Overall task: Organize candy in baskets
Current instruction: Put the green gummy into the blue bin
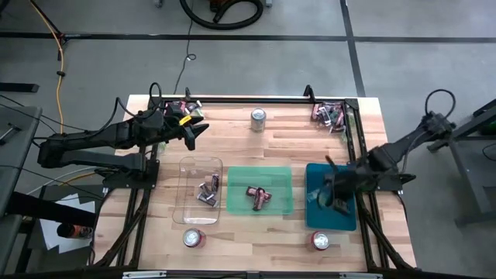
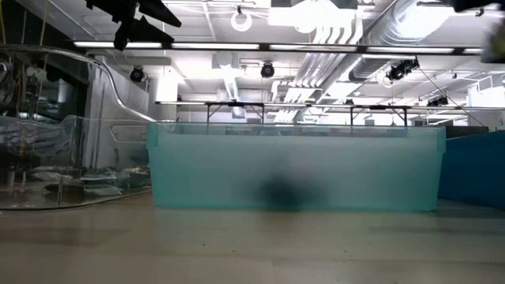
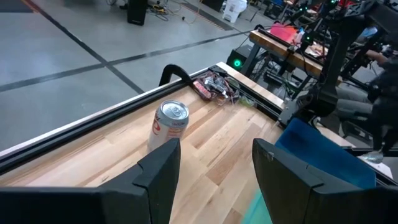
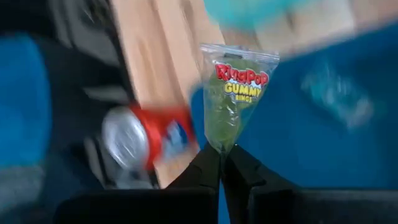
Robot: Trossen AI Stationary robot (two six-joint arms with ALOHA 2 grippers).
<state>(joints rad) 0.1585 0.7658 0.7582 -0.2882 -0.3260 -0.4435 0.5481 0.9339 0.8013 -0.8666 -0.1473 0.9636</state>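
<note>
My right gripper (image 1: 335, 198) is over the solid teal basket (image 1: 316, 215), shut on a light green candy packet (image 4: 236, 99). My left gripper (image 1: 198, 130) hangs open above the table near the far-left candy pile (image 1: 182, 107); its own view looks past the open fingers (image 3: 214, 149) at a silver can (image 3: 171, 123). The clear basket (image 1: 186, 177) holds dark and silver sweets (image 1: 208, 191). The green basket (image 1: 279, 180) holds maroon sweets (image 1: 260, 197). A second candy pile (image 1: 329, 115) lies at the far-right corner. My right gripper pinches the green packet by its narrow pointed end (image 4: 225, 142) between the two fingertips. The wider printed end stands out beyond the fingers, over the teal basket's floor (image 4: 323, 112). The packet does not touch the basket.
A silver can stands at the far middle (image 1: 258, 118), and red cans stand near the clear basket (image 1: 194, 237) and near the teal basket. A black metal frame (image 1: 256, 99) borders the table. Bare wood lies between the cans and baskets.
</note>
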